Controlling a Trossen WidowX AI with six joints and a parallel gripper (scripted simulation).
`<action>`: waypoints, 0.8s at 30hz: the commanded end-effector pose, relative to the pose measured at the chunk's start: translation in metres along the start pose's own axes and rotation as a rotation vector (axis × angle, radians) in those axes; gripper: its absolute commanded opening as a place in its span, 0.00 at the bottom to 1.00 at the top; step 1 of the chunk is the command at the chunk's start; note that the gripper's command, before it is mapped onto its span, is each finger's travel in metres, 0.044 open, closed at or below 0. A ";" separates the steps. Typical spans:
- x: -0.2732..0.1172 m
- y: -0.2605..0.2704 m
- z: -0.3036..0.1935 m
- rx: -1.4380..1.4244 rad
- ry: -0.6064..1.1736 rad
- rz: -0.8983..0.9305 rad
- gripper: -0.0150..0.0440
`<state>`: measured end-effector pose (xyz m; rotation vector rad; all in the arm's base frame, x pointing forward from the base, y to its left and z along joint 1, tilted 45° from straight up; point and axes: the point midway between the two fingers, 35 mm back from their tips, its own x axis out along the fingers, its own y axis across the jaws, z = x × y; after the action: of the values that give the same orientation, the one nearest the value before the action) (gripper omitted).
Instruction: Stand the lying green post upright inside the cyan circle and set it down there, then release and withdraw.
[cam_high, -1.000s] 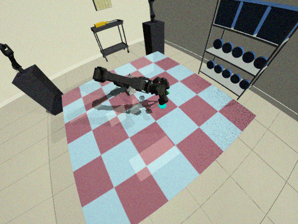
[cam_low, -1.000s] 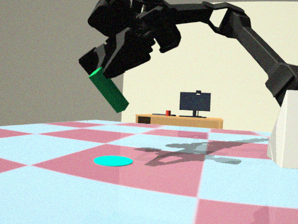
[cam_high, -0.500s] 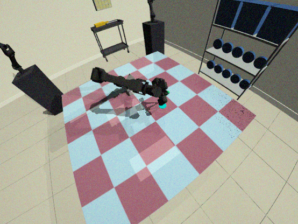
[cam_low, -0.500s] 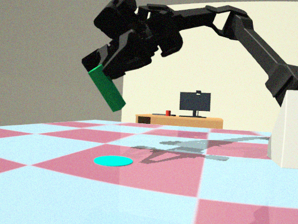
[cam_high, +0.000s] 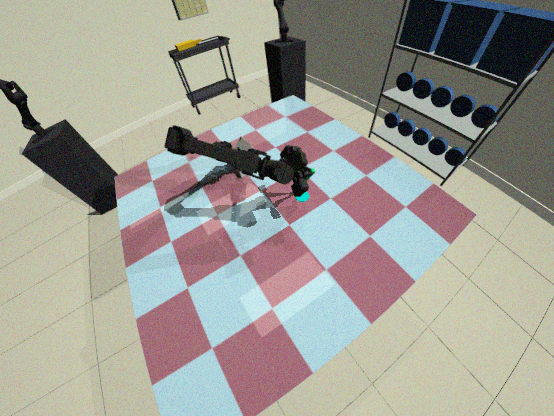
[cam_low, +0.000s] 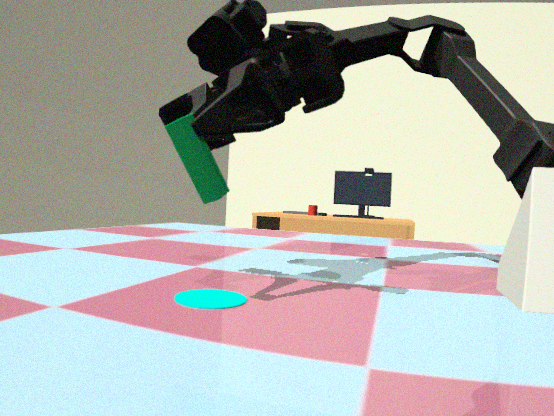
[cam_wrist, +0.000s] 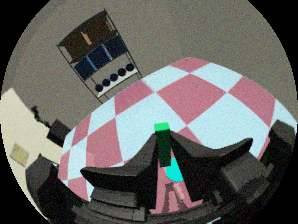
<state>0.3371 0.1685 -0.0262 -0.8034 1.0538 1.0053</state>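
Note:
The green post (cam_low: 198, 159) (cam_wrist: 163, 145) (cam_high: 311, 174) is held in the air, tilted, its lower end leaning to the right in the exterior view. My gripper (cam_low: 192, 119) (cam_wrist: 162, 135) is shut on the post near its upper end. The cyan circle (cam_low: 210, 299) (cam_high: 302, 197) (cam_wrist: 174, 171) lies flat on a red square of the checkered top. In the exterior view the post's lower end hangs well above the circle. In the top view the arm hides most of the post.
The checkered top (cam_high: 370, 205) (cam_low: 300, 330) lies under the arm. A pale block (cam_low: 537, 240) stands at the arm's base. Beyond the top are a shelf rack (cam_high: 430, 107), a cart (cam_high: 212, 91), dark pedestals (cam_high: 75, 167) (cam_high: 286, 70) and a desk with a monitor (cam_low: 362, 189).

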 end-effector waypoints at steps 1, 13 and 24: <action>-0.002 0.001 -0.001 -0.011 -0.034 -0.002 0.29; -0.008 0.001 -0.001 -0.041 -0.122 -0.019 0.29; -0.015 0.002 -0.002 -0.073 -0.200 -0.039 0.29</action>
<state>0.3344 0.1644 -0.0149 -0.7668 0.8604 1.0626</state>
